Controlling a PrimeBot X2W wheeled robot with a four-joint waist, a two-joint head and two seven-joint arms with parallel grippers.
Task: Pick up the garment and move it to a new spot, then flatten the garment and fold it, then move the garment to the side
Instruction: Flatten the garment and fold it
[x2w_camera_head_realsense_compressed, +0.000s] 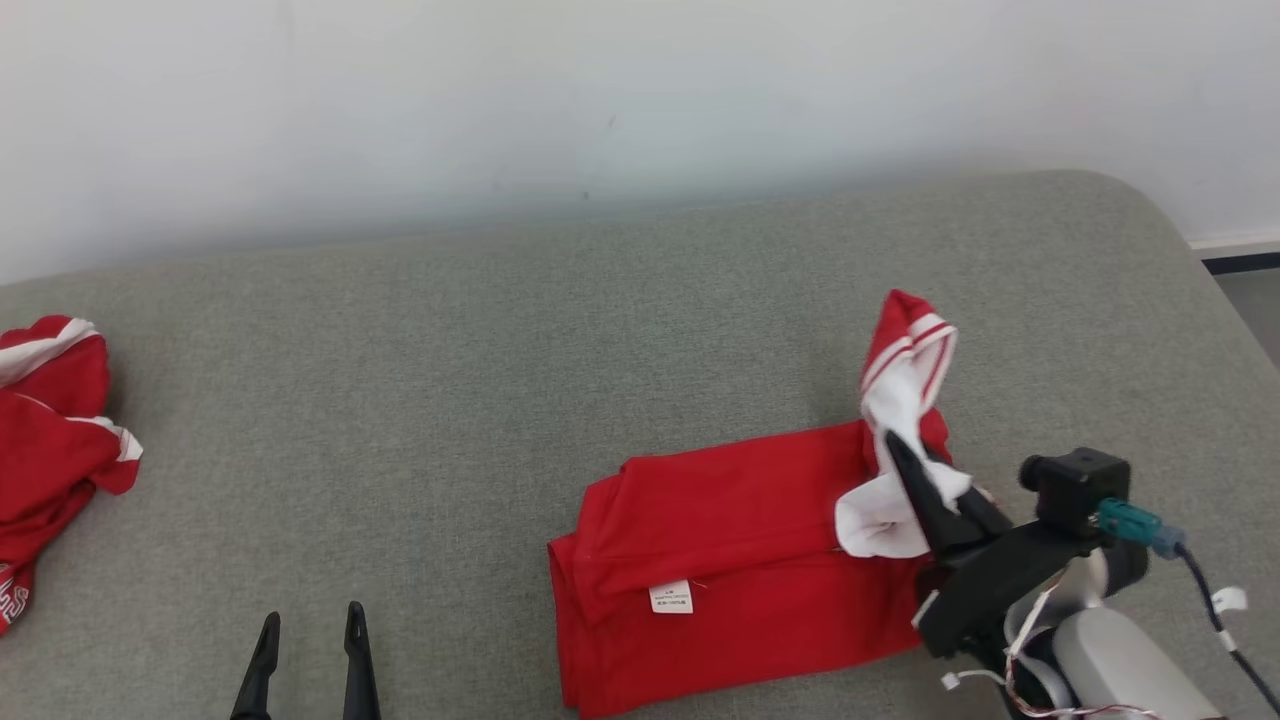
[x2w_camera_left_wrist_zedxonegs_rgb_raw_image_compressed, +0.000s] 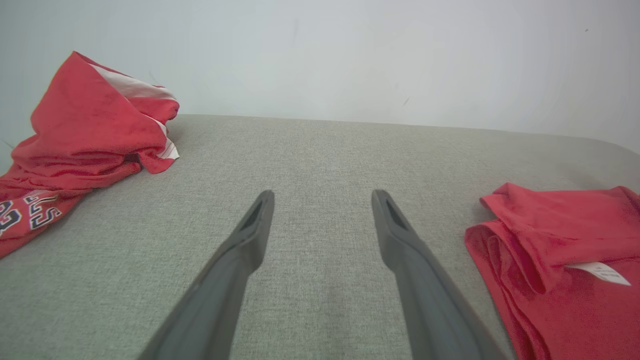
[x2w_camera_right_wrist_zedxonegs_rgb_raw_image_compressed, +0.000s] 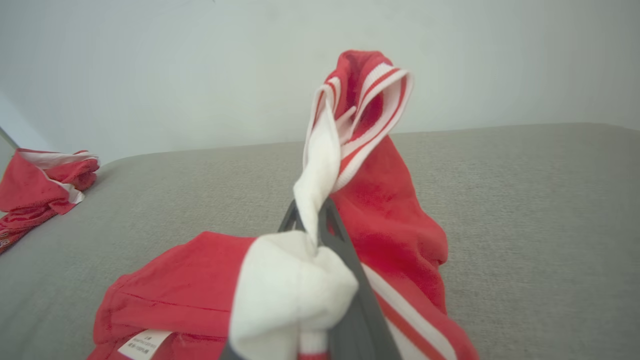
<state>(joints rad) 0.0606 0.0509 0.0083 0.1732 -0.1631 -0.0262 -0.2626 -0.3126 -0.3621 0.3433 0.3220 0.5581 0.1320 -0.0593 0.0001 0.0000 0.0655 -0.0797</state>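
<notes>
Grey padded surface (x2w_camera_head_realsense_compressed: 500, 350), pale wall (x2w_camera_head_realsense_compressed: 600, 90) behind: right fingers (x2w_camera_head_realsense_compressed: 915, 485) are clamped on the white trim (x2w_camera_right_wrist_zedxonegs_rgb_raw_image_compressed: 320, 165) of the red garment (x2w_camera_head_realsense_compressed: 740, 560), left fingers (x2w_camera_left_wrist_zedxonegs_rgb_raw_image_compressed: 247, 240) sit wide apart over bare cushion.

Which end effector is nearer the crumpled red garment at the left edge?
Left. The left end effector hangs right of the crumpled garment, apart; the right end effector, farther right, grips the folded garment.

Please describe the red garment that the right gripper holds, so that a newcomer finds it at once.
On the grey padded surface, look toward the right side: the folded garment lies there, and the right gripper is shut on its white-striped end. Unlike the crumpled garment at the far left edge, it lies in a neat rectangle with a small white label.
</notes>
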